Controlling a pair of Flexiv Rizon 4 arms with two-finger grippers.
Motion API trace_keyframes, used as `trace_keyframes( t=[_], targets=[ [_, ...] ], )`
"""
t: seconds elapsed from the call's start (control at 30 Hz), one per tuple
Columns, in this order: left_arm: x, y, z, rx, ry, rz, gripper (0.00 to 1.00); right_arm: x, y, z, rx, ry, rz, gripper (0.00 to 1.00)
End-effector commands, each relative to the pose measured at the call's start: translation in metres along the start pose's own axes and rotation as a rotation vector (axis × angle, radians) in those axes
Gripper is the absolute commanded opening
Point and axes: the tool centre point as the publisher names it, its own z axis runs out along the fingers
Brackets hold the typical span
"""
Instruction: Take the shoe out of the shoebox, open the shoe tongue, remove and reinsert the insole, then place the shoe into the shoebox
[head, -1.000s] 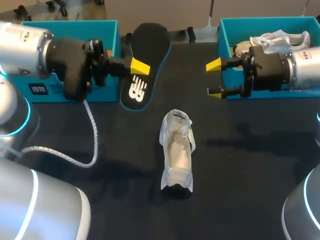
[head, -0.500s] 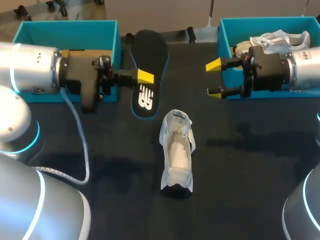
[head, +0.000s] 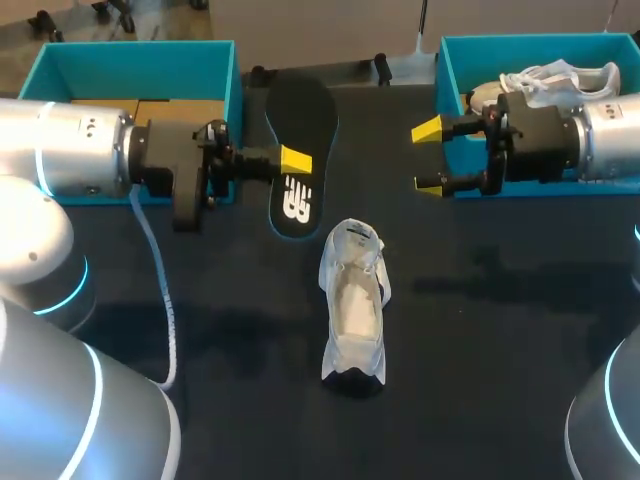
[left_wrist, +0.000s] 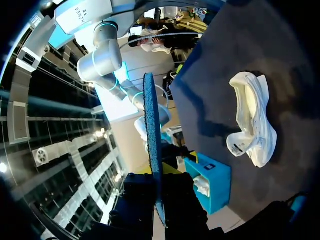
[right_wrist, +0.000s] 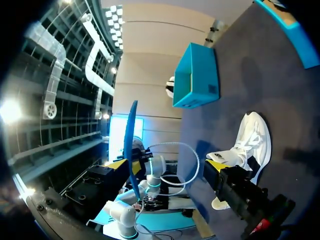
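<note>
shoe centre | insole behind it | left shoebox back-left | right shoebox back-right

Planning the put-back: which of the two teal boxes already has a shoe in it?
The teal box on the robot's right: a white shoe lies inside it. The left teal box shows no shoe.

Both arms are fat silver-grey cylinders, the left arm and the right arm alike, with glowing cyan rings at the joints. Each ends in a chunky black wrist block carrying thin black jaws with bright yellow tips. A pale braided cable hangs off the left one's wrist.
</note>
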Motion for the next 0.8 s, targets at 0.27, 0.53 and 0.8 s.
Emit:
trace_keyframes(
  t=[0.27,0.53,0.8],
  targets=[
    [0.042,0.023,0.041,-0.071,-0.009,0.016,0.0,0.0,-0.001,0.001,-0.002,-0.003,0.001,1.0],
    [0.056,0.028,0.053,-0.083,-0.027,-0.001,0.0,0.0,-0.001,0.001,-0.002,-0.003,0.001,1.0],
    [0.064,0.031,0.057,-0.128,-0.04,-0.009,0.0,0.002,0.015,0.021,0.007,-0.002,0.004,1.0]
  ],
)
